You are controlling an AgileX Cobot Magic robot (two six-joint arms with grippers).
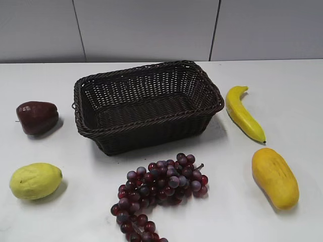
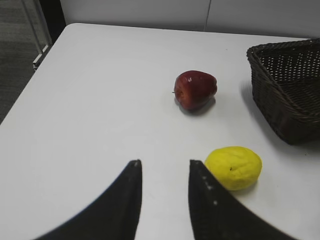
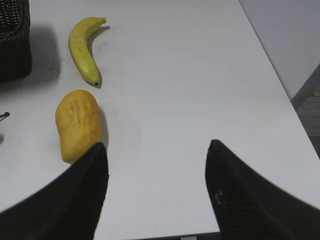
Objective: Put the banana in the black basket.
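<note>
The banana (image 1: 243, 114) lies on the white table just right of the black basket (image 1: 146, 103), stem end away from me. It also shows in the right wrist view (image 3: 82, 48), far ahead and left of my right gripper (image 3: 157, 145), which is open and empty above the table's near edge. The basket is empty; its corner shows in the left wrist view (image 2: 287, 85) and the right wrist view (image 3: 14, 40). My left gripper (image 2: 164, 162) is open and empty above bare table, left of the basket. Neither gripper shows in the exterior view.
A fat orange-yellow fruit (image 1: 275, 177) (image 3: 77, 125) lies in front of the banana. A yellow-green lemon-like fruit (image 1: 35, 180) (image 2: 234, 167) and a dark red fruit (image 1: 37, 117) (image 2: 195, 89) lie left of the basket. Purple grapes (image 1: 159, 194) lie in front of it.
</note>
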